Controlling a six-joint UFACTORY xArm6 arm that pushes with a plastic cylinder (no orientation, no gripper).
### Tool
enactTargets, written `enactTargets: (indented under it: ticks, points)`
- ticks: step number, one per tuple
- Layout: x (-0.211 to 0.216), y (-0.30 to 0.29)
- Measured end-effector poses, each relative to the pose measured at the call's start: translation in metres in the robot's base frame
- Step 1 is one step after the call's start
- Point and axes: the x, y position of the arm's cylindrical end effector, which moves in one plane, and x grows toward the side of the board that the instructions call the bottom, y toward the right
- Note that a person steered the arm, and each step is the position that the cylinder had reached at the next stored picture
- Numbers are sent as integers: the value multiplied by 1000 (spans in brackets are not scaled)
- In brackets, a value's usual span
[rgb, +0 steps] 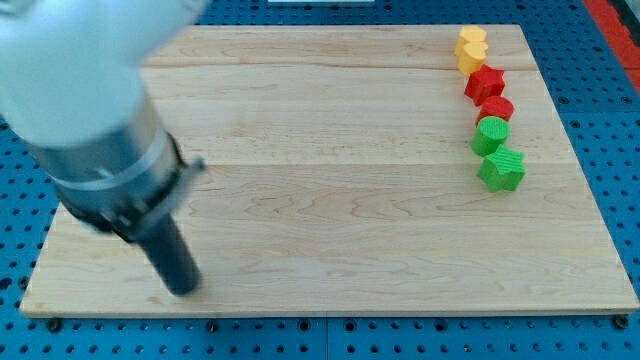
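My tip (183, 288) moves just above the wooden board (320, 200) near its bottom left corner, far from every block. A column of blocks runs down the board's right side. From the top: a yellow hexagonal block, a yellow heart-shaped block (471, 46), a red star-shaped block (486, 82), a red round block (496, 108), a green round block (490, 132) and a green star-shaped block (502, 169). Neighbouring blocks in the column touch or nearly touch. The tip touches none of them.
The arm's large blurred white and dark body (85, 110) covers the view's upper left and hides part of the board. Blue perforated table surface (610, 150) surrounds the board on all sides.
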Motion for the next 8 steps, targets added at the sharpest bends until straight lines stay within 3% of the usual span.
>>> enactTargets:
  ticks: [1, 3, 4, 5, 6, 8]
  points:
    - [10, 37]
    - [0, 292]
    - [-45, 403]
    - [-74, 457]
    - [-74, 457]
    - [-188, 451]
